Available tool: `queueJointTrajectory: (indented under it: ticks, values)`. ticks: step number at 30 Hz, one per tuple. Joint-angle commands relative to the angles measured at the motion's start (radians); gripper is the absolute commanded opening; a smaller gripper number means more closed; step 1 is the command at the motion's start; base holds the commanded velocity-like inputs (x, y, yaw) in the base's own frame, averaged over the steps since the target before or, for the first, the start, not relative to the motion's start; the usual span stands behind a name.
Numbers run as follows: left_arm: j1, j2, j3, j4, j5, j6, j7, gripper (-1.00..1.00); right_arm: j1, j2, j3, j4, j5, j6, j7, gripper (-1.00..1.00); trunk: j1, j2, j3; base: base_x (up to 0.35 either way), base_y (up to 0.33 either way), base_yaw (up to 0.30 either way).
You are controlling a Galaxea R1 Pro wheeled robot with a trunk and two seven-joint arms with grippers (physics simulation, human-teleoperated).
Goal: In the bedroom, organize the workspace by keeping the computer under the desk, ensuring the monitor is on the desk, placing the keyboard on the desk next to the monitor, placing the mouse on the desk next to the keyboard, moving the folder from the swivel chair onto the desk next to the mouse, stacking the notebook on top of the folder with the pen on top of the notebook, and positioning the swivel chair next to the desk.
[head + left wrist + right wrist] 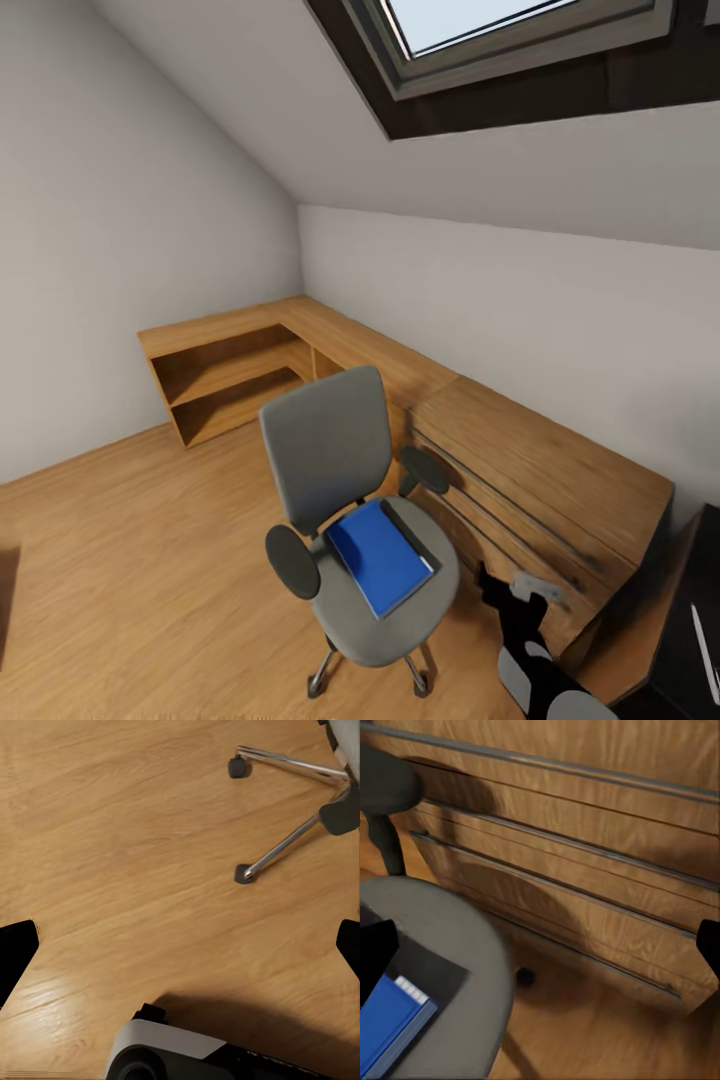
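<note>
Beside the light wooden dresser with bar handles, the grey fabric swivel chair with black armrests stands on the honey-coloured wood floor, and the flat bright blue folder lies on its seat with a dark, thin shadow just beside its far edge. The right gripper hovers near the seat's edge, close to the folder's corner. In the right wrist view its fingers sit at opposite edges of the picture, so they stand wide apart with nothing between them. The left gripper's fingers are likewise spread, pointing down at bare floor near the chair's chrome legs. To lift the folder well, the right arm probably needs to come in low over the seat and pinch the near edge. The chair may roll on its castors if pushed.
</note>
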Motion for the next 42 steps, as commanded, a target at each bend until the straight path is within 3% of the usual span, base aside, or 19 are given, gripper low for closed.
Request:
queueJointTrajectory:
  ticks: [1, 34, 42]
  values:
    - [0.0, 0.001, -0.003, -0.002, 0.005, 0.004, 0.007, 1.0, -0.001, 0.0, -0.003, 0.006, 0.011, -0.009, -0.007, 1.0, 0.0, -0.001, -0.002, 0.0, 0.0, 0.276]
    - [0.0, -0.001, -0.002, -0.013, 0.006, -0.008, 0.013, 1.0, -0.001, -0.001, -0.004, 0.019, 0.008, -0.026, -0.006, 1.0, 0.0, -0.001, -0.019, 0.0, 0.0, 0.274]
    - [0.0, -0.001, -0.003, -0.046, 0.008, -0.025, 0.017, 1.0, -0.001, -0.002, -0.003, 0.02, 0.008, -0.108, 0.001, 1.0, 0.012, -0.022, -0.029, 0.0, 0.0, 0.068]
